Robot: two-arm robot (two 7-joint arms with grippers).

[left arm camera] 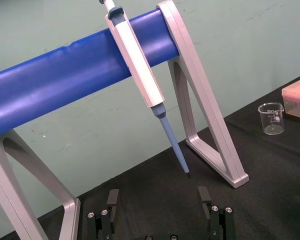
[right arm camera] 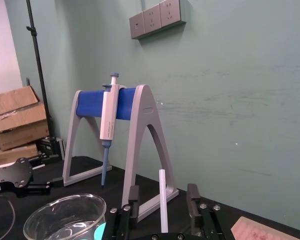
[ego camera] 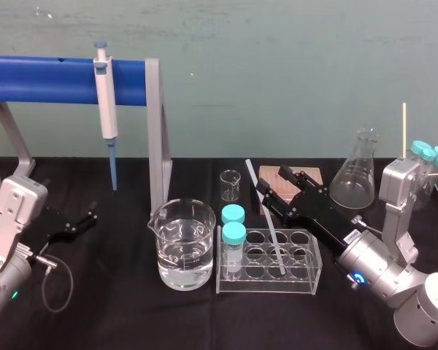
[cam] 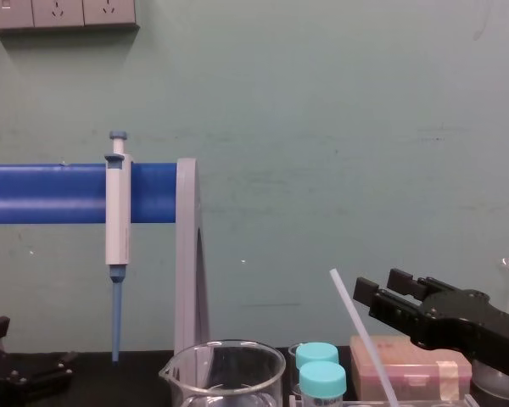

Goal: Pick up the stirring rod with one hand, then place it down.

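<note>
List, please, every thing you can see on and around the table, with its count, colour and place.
stirring rod: one, translucent white, leaning in the tube rack
tube rack: one, clear, centre front
capped vials: two, cyan caps, left end of the rack
large beaker: one, clear, part full, left of the rack
small beaker: one, clear, behind the rack
conical flask: one, clear, back right
box: one, pinkish, behind the rack
pipette: one, white and blue, hanging on the stand
stand: one, blue bar, grey legs, back left
left end effector: one, black, open, low at the left
right end effector: one, black, open, fingers just short of the rod
</note>
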